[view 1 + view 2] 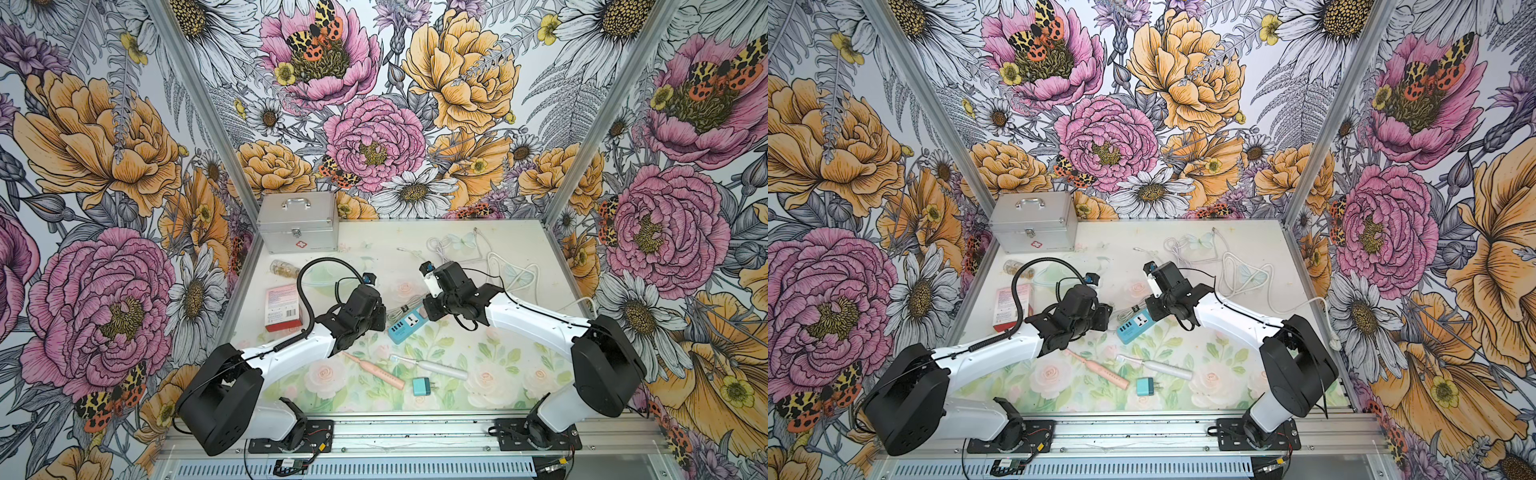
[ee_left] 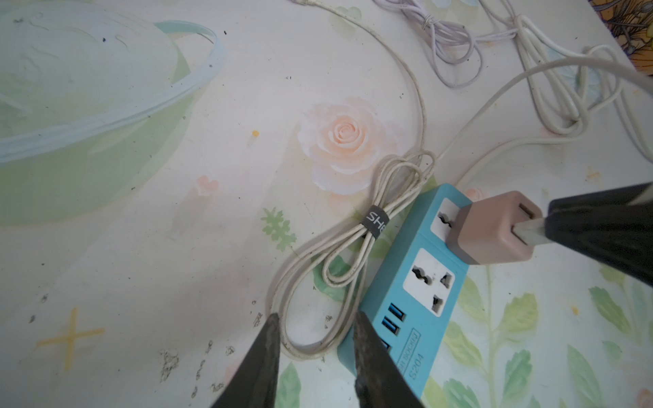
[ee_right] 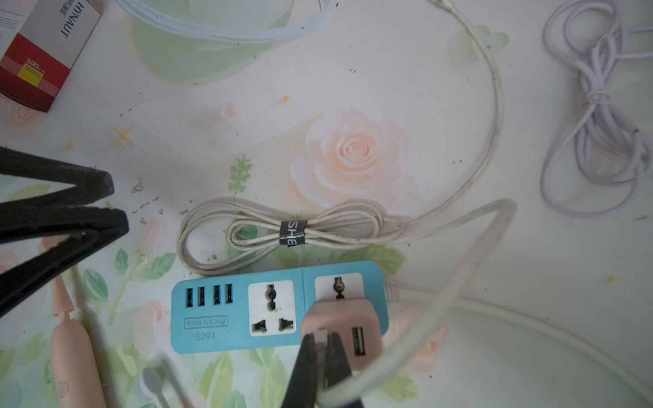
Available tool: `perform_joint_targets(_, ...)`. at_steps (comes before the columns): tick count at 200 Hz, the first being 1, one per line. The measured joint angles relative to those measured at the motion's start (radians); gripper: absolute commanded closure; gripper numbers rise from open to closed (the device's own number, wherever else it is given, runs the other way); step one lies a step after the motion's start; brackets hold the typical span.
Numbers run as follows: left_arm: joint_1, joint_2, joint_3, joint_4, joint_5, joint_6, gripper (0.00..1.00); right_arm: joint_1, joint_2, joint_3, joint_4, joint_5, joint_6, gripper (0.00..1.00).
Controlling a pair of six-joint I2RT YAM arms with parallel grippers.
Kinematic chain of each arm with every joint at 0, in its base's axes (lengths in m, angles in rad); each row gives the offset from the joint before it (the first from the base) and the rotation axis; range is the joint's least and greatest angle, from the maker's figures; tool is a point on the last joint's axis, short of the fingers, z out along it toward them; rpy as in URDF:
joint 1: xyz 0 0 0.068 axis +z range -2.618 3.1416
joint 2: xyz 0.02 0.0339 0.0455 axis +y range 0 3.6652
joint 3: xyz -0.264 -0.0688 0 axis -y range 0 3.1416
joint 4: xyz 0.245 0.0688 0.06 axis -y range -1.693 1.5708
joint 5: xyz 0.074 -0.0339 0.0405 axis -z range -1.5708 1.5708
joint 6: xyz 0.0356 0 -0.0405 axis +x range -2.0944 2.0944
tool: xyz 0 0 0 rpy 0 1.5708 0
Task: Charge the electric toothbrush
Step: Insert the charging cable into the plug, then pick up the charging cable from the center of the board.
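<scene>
A pink electric toothbrush (image 1: 374,370) (image 3: 70,353) and a white one (image 1: 432,368) lie side by side near the table's front. Behind them is a blue power strip (image 1: 405,324) (image 2: 417,289) with a pink USB adapter (image 2: 491,233) (image 3: 339,318) plugged into its end socket. My right gripper (image 3: 319,348) is shut on the USB plug of a white cable (image 3: 477,254), and the plug's tip is at the adapter's face. My left gripper (image 2: 316,319) is open, low over the looped end of a tied cable bundle (image 2: 353,254) next to the strip, with nothing held between the fingers.
A teal adapter (image 1: 422,386) lies by the toothbrushes. At the back left are a metal case (image 1: 297,222), a small bottle (image 1: 284,267), a red and white box (image 1: 284,307) and a pale green basin (image 2: 88,106). Loose white cables (image 1: 511,266) spread over the back right.
</scene>
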Motion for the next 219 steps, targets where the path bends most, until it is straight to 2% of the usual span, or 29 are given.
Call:
perform_joint_targets(40,0.0,-0.002,0.0,0.0,-0.005,-0.006,0.64,0.0,-0.009,-0.015,0.024,0.0,0.01,1.0)
perform_joint_targets(63,0.0,-0.002,0.0,0.0,-0.005,-0.006,0.64,0.0,0.008,0.025,-0.02,0.002,0.011,0.76)
perform_joint_targets(96,0.0,-0.03,0.0,-0.008,-0.018,-0.012,0.62,0.0,0.007,0.07,-0.115,0.011,0.024,0.6)
perform_joint_targets(122,0.012,-0.075,0.009,-0.012,-0.04,-0.028,0.61,-0.021,-0.074,0.072,-0.148,0.012,0.04,0.52)
perform_joint_targets(129,0.02,-0.08,0.019,-0.017,-0.043,-0.03,0.6,-0.044,-0.104,0.073,-0.155,0.008,0.048,0.5)
perform_joint_targets(141,0.037,-0.081,0.043,-0.026,-0.049,-0.033,0.6,-0.097,-0.135,0.097,-0.187,0.003,0.054,0.4)
perform_joint_targets(160,0.063,-0.081,0.084,-0.039,-0.053,-0.039,0.6,-0.168,-0.126,0.181,-0.23,0.004,0.053,0.34)
perform_joint_targets(182,0.089,-0.08,0.131,-0.048,-0.055,-0.056,0.59,-0.19,-0.043,0.326,-0.272,-0.001,0.047,0.32)
perform_joint_targets(219,0.147,-0.059,0.203,-0.048,-0.053,-0.093,0.57,-0.212,0.315,0.683,-0.279,-0.037,0.006,0.34)
